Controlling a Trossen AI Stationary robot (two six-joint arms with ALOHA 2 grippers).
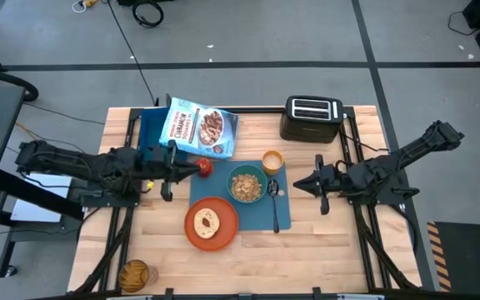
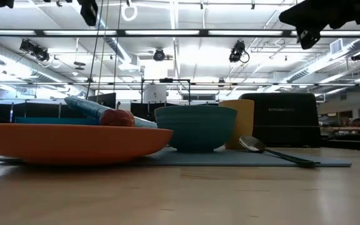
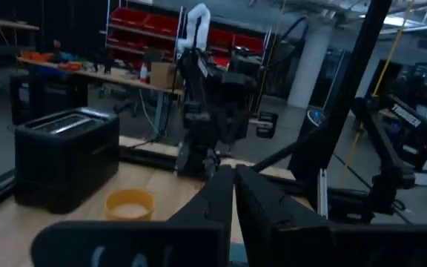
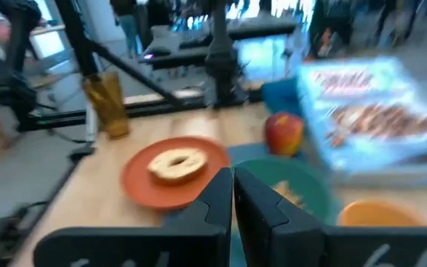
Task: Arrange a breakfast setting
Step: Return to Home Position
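Both arms: drawn in at the table's two sides, nothing carried, which suits a return to rest.
Left gripper (image 1: 192, 170): fingers pressed together and empty, its tip just beside the red apple (image 1: 204, 167) from overhead (whether they touch, I cannot tell).
Blue cereal bag (image 1: 200, 129): lying tilted against the blue bin (image 1: 148, 132), beyond the mat's far left corner.
Apple: at the far left corner of the blue placemat (image 1: 283, 218).
Orange plate (image 1: 223, 237): overlapping the mat's near left corner, with the round bread piece (image 1: 207, 222) in its middle.
Teal bowl (image 1: 246, 184): on the mat beyond the plate, cereal inside.
Orange cup (image 1: 272, 161): at the mat's far right corner, near the bowl.
Spoon (image 1: 274, 204): flat on the mat, just right of the bowl, handle toward the near edge.
Right gripper (image 1: 298, 182): narrowed to a closed slit, holding nothing, right of the mat and apart from the spoon.
Progress: every piece appears placed, so the setting looks finished.
Left to do: only parking the arms, by my judgement.
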